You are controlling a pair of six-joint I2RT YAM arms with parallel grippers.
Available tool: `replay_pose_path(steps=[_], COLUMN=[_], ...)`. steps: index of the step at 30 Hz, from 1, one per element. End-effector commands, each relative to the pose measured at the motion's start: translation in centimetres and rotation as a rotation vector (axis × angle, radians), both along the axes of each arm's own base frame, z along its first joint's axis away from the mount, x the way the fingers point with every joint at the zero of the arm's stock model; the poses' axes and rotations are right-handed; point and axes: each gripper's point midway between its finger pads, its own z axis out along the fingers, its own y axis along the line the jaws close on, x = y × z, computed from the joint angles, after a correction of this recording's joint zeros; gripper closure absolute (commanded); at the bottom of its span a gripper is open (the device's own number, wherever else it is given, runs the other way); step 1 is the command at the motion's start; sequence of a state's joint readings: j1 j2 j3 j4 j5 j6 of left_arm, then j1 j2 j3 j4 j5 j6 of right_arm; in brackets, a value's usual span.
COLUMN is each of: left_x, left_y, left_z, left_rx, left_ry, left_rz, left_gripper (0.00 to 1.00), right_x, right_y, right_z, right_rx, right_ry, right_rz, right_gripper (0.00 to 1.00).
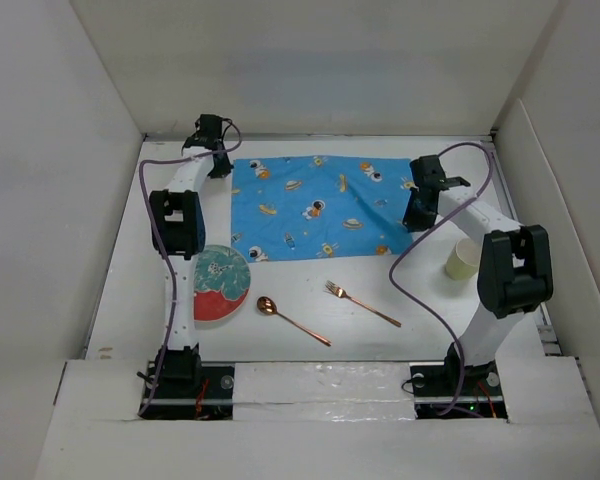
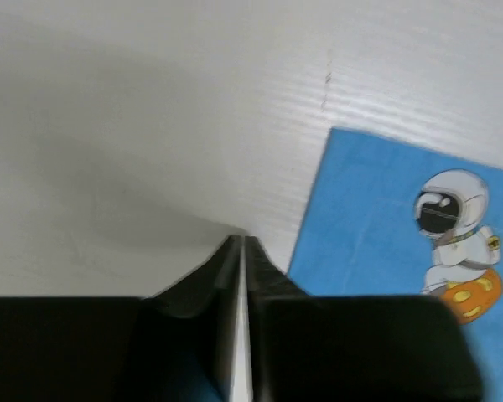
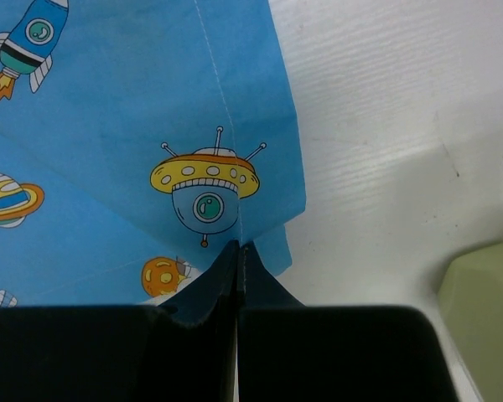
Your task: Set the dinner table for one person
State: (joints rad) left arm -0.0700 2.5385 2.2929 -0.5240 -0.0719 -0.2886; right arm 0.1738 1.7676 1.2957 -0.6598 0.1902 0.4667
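Observation:
The white dinner table (image 1: 310,290) carries a blue cartoon-print mat (image 1: 320,205) spread flat at its far middle. My left gripper (image 1: 220,165) is at the mat's far left corner. In the left wrist view its jaws (image 2: 241,240) are shut with only a thin pale sliver between them, and the mat (image 2: 360,218) lies flat just to their right. My right gripper (image 1: 417,218) is at the mat's right edge. In the right wrist view it (image 3: 237,245) is shut on the mat's edge (image 3: 109,126), which creases up to the fingertips.
A round red and teal plate (image 1: 217,282) lies at the near left. A copper spoon (image 1: 290,320) and a copper fork (image 1: 360,303) lie in front of the mat. A pale green cup (image 1: 462,259) stands by my right arm and shows in the right wrist view (image 3: 486,293). White walls surround the table.

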Motion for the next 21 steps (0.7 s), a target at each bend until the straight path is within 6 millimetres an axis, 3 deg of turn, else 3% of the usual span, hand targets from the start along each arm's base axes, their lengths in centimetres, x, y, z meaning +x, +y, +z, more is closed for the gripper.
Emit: replay_pose_path(steps=[1,2,3,4,7,8,9,11,13,14,15,16,17,18,19,20,21], left_x=[-0.8,-2.0,-2.7,-3.6,-7.3,-8.2,-10.0,-11.7,-13.6,-14.8,-15.7,-15.9,-16.4,-17.4,-17.8,-18.3,-19.0], left_y=[0.5,0.5,0.5,-0.3,-1.4,-1.4,-1.5,-1.2,-1.1,-1.2,-1.2,-1.1,-1.0,-1.2,-1.2,-1.2,-1.3], left_z=[7.5,6.1,7.0,6.5,4.7,4.3,3.8,3.5,3.7,3.9,3.8,3.7,3.8,3.6,3.6,3.5,2.9], left_rx=[0.000,0.004,0.004,0.006,0.013,0.012,-0.004,0.006,0.001,-0.006,-0.010,-0.006,-0.001,0.007,0.008,0.006,-0.001], left_ry=[-0.110,-0.069,-0.067,-0.042,0.040,0.052,0.069,0.092,0.096,0.104,0.117,0.126,0.135,0.152,0.157,0.165,0.187], left_rz=[0.025,0.010,0.002,-0.020,-0.065,-0.065,-0.074,-0.071,-0.079,-0.084,-0.089,-0.093,-0.095,-0.102,-0.106,-0.108,-0.115], left_gripper=[0.89,0.74,0.63,0.52,0.48,0.48,0.48,0.48,0.48,0.48,0.48,0.48,0.48,0.48,0.48,0.48,0.48], right_x=[-0.4,-0.5,-0.4,-0.3,0.4,0.7,1.2,1.7,2.0,1.8,1.4,1.2,0.7,0.4,0.1,-1.1,-1.1], right_y=[0.8,0.6,0.5,0.4,0.4,0.3,0.2,-0.3,-0.3,0.0,0.8,0.7,1.4,2.6,2.8,3.8,4.6], right_z=[1.6,1.4,1.3,1.3,2.4,3.0,4.7,6.7,9.4,10.6,10.6,10.6,10.3,10.0,10.1,8.5,8.4], right_rx=[0.030,0.021,0.016,0.009,0.006,0.004,-0.002,-0.027,-0.056,-0.058,-0.049,-0.051,-0.035,0.000,0.019,0.045,0.070], right_ry=[-0.045,-0.040,-0.041,-0.043,-0.083,-0.098,-0.140,-0.188,-0.249,-0.279,-0.280,-0.279,-0.272,-0.275,-0.289,-0.257,-0.273], right_rz=[0.025,0.021,0.017,0.011,0.013,0.014,0.011,0.009,0.022,0.035,0.058,0.061,0.080,0.112,0.119,0.152,0.165], right_gripper=[1.00,1.00,1.00,1.00,0.68,0.52,0.46,0.38,0.38,0.38,0.48,0.48,0.85,1.00,1.00,1.00,1.00])
